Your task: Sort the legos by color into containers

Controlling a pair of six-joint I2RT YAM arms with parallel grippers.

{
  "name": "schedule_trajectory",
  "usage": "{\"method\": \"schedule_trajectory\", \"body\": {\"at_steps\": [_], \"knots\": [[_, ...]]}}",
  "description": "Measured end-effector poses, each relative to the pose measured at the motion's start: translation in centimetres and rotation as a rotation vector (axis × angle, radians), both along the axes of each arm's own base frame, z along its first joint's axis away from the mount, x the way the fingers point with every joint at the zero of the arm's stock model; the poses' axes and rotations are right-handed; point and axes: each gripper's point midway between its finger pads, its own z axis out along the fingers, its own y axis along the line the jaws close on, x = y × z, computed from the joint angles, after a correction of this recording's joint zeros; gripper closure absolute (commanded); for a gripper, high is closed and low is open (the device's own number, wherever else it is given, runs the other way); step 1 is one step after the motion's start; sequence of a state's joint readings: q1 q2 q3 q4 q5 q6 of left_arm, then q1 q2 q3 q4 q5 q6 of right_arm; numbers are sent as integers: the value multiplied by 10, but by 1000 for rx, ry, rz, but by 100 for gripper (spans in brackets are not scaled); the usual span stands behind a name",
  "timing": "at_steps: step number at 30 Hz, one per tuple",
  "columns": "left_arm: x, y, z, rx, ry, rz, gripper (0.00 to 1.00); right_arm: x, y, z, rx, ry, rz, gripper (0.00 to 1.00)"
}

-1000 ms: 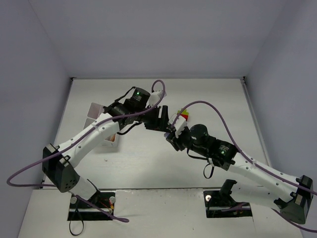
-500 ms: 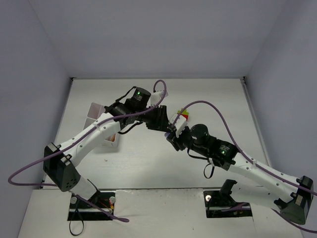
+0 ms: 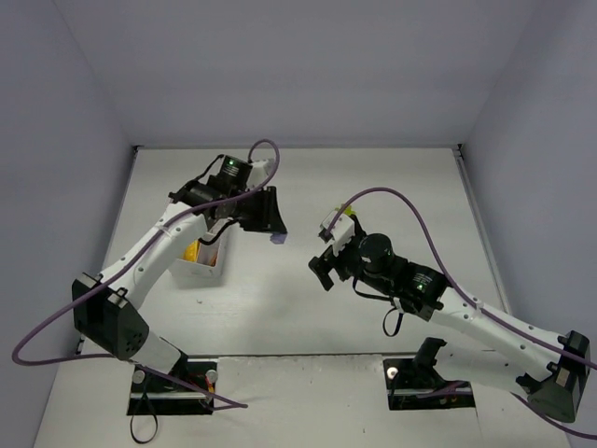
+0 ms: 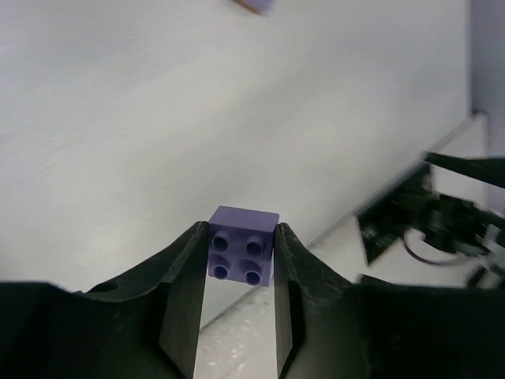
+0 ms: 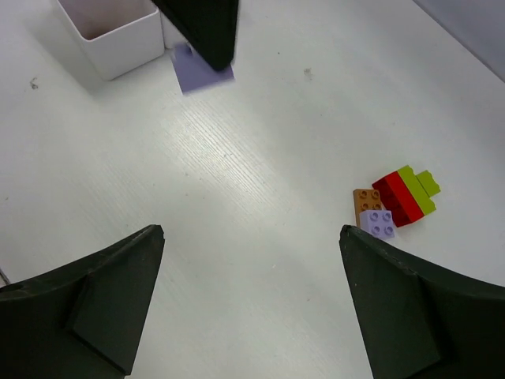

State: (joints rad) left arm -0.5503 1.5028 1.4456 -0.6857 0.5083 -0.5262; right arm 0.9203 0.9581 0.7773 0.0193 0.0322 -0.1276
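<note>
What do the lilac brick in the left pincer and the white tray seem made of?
The lilac brick looks like moulded plastic, satin-smooth: crisp edges, uniform colour, round studs. The white tray seems thin plastic, perhaps slightly translucent: thin walls, rounded corners.

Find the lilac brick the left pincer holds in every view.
Top external: lilac brick left of centre, at the left pincer's tip.
Left wrist: lower centre, clamped between the fingers.
Right wrist: upper left, blurred.
Shared landmark: the white tray, left of it in top and right wrist views.
</note>
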Motion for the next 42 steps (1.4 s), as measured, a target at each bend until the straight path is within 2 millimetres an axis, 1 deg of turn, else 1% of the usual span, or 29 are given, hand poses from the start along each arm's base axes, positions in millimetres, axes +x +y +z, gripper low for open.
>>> {"method": "schedule_trajectory", "body": {"at_steps": [2,4,7,9,11,13,15,17,20,23,24,26,28,32,36,38,42], "knots": [[17,31,-8,99,-34,89,96,2,-2,-1,0,2,-13,10],[35,66,-12,218,-84,189,96,3,-4,-3,0,10,-27,10],[58,115,-12,375,-158,326,96,4,-7,-9,-2,23,-48,10],[71,145,-12,477,-199,408,91,4,-8,-10,2,30,-60,10],[80,172,-12,570,-227,474,89,3,-10,-12,7,34,-69,10],[86,191,-13,631,-234,517,89,3,-12,-12,12,36,-75,10],[95,204,-16,681,-236,546,88,3,-13,-12,16,38,-84,10],[103,213,-22,722,-228,561,85,4,-14,-12,18,40,-92,10],[114,221,-39,785,-204,565,81,5,-15,-12,20,41,-103,10],[119,226,-55,836,-174,555,77,6,-17,-13,16,41,-111,10],[120,227,-60,849,-166,550,74,7,-18,-13,13,42,-116,10],[121,230,-65,866,-154,545,73,8,-21,-15,8,45,-124,10],[122,234,-68,882,-148,547,72,8,-22,-17,1,49,-128,10],[124,238,-68,894,-151,556,69,8,-26,-23,-15,60,-138,10],[125,240,-67,902,-156,554,66,11,-30,-23,-16,60,-152,10],[126,240,-69,905,-154,551,61,12,-31,-24,-17,61,-160,10],[126,240,-72,911,-148,543,57,16,-35,-25,-20,63,-175,10]]}}
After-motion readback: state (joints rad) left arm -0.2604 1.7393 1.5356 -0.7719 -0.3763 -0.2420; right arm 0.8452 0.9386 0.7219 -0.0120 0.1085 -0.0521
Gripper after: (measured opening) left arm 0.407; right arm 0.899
